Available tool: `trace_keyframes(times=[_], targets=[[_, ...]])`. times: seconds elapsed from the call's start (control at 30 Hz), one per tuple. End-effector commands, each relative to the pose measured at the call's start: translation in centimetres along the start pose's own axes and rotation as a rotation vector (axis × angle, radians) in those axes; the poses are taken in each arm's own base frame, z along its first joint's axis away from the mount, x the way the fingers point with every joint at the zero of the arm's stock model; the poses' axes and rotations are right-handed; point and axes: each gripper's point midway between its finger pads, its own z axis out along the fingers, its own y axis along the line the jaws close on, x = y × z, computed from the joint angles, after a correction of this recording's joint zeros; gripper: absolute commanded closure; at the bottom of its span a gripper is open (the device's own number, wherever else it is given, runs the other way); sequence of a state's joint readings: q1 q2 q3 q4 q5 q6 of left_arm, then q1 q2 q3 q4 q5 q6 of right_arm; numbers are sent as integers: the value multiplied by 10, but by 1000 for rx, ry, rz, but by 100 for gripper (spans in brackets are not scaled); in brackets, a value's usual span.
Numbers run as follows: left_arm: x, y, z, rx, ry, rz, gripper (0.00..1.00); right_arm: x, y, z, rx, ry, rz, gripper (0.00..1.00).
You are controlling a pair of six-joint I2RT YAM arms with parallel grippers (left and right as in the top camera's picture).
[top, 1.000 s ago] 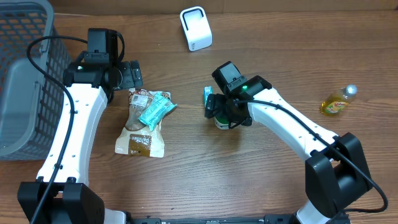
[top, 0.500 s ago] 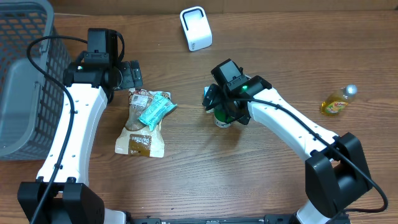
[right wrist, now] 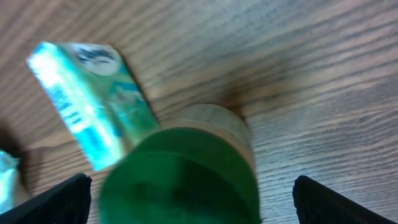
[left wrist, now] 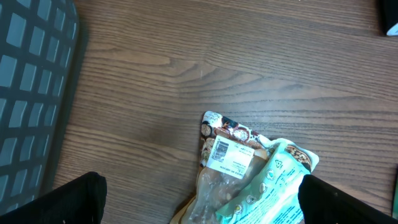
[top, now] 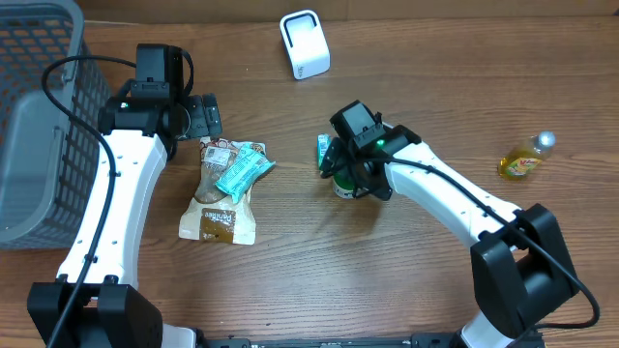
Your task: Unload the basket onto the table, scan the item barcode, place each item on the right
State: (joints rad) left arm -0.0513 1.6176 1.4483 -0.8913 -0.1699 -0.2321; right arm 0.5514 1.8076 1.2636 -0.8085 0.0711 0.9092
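Note:
A jar with a green lid (right wrist: 180,177) stands upright on the wooden table, seen in the overhead view as the jar (top: 342,190) mostly hidden under my right gripper (top: 348,172). In the right wrist view the right gripper (right wrist: 199,208) is open, its fingers (right wrist: 62,200) either side of the lid without touching it. A teal packet (right wrist: 87,102) lies right beside the jar. The white scanner (top: 305,44) stands at the back. My left gripper (top: 205,118) hangs open above the top of a brown snack bag (left wrist: 225,157) and a teal pouch (left wrist: 273,186).
A grey mesh basket (top: 29,116) fills the left edge of the table and shows as the basket (left wrist: 31,93) in the left wrist view. A small yellow bottle (top: 523,159) lies at the far right. The snack bags (top: 224,193) lie between the two arms.
My right gripper has shifted slightly over the jar and its jaws have widened a touch. The jar, the packets and the left arm have not moved.

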Motion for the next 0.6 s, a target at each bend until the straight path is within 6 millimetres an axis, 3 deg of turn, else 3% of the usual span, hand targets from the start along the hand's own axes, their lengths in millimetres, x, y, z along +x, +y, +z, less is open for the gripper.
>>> trace_keyframes(times=[0.0,0.1,0.23,0.57], targets=[[-5,4,-4,-12,-19,4,0,-1,-3,4,10,-15,4,0],[-5,4,-4,-12,-19,4,0,-3,-3,4,15,-29,1,7],[-5,4,-4,-12,-20,4,0,-7,-7,3,40,-53,-48,31],[-5,4,-4,-12,-19,4,0,-7,-7,3,46,-48,-354,41]])
